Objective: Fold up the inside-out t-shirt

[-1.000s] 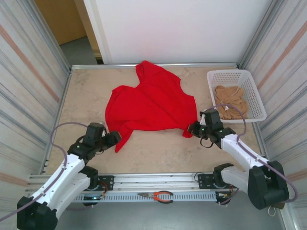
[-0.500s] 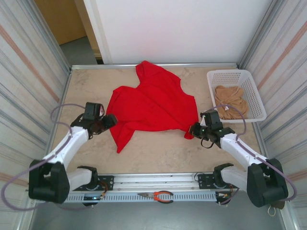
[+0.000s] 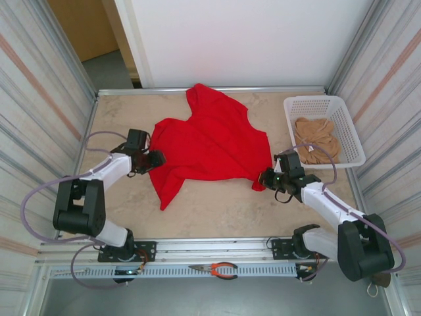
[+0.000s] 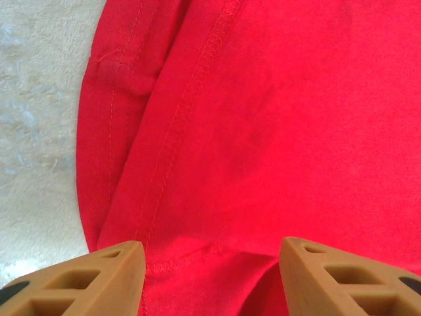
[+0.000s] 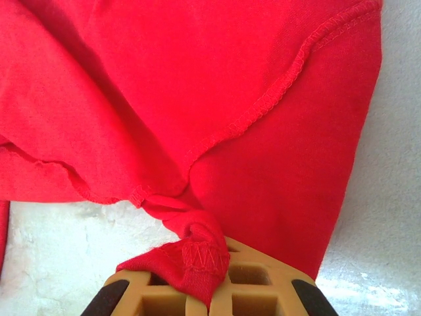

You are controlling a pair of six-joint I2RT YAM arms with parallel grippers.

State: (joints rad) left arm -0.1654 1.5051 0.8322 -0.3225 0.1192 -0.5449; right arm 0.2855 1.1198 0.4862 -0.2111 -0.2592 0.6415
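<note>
Room is widest along the near edge of the counter (image 3: 217, 210), where a bare strip runs from the left side to the right side. More bare counter lies in the far left corner and down the left edge.

The inside-out t-shirt (image 3: 207, 141) is bright red and lies crumpled in the middle. Its top reaches close to the far edge. One narrow flap hangs down toward the near edge on the left. A white basket (image 3: 329, 105) sits in the far right corner, near the shirt's right side but not touching it. A tan cloth (image 3: 316, 145) lies inside the basket. Red-handled pliers (image 3: 217, 268) rest on the metal rail below the near edge.

The left arm goes up along the left side, then bends right. Its left end effector (image 3: 156, 158) sits at the shirt's left edge. Its tan fingers (image 4: 99, 276) stand wide apart over the red cloth and a stitched seam, and nothing is pinched between them.

The right arm reaches forward and to the left from the near right corner. Its right end effector (image 3: 265, 178) is squeezed tight on a bunched bit of hem at the shirt's near right corner.
</note>
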